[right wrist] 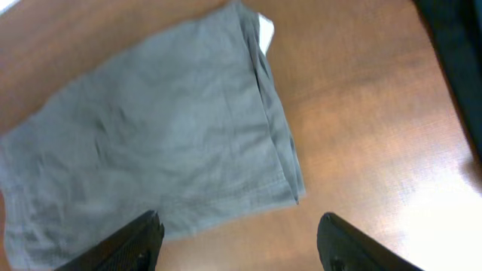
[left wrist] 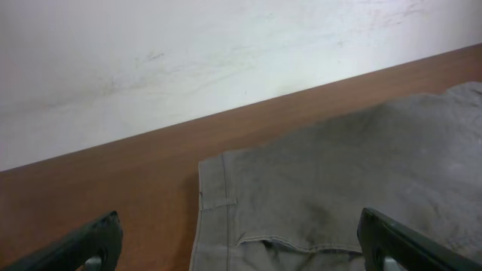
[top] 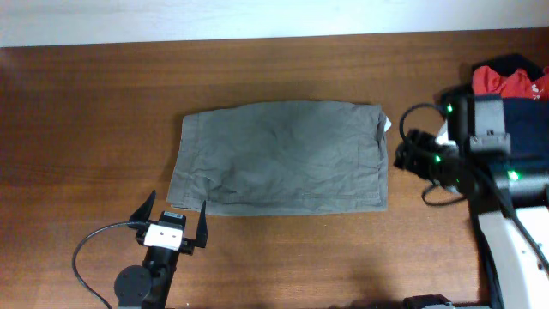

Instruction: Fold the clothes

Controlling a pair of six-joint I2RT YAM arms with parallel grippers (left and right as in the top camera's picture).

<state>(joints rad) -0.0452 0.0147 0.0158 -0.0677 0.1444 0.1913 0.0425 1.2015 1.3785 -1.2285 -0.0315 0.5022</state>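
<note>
The grey-olive shorts [top: 279,159] lie flat and folded in the middle of the table, with a white label peeking out at the top right corner [top: 388,123]. My left gripper [top: 170,215] is open and empty just in front of the shorts' near left corner; its wrist view shows the waistband and a pocket seam [left wrist: 316,203] between the fingers [left wrist: 241,245]. My right gripper [top: 403,154] is open and empty just right of the shorts' right edge; its wrist view shows the shorts [right wrist: 151,143] and their corner above the fingers [right wrist: 237,241].
A red garment [top: 508,81] and a navy blue garment [top: 527,124] lie at the table's far right edge, behind my right arm. A pale wall [left wrist: 188,53] runs along the table's back edge. A black cable [top: 94,249] loops by my left arm.
</note>
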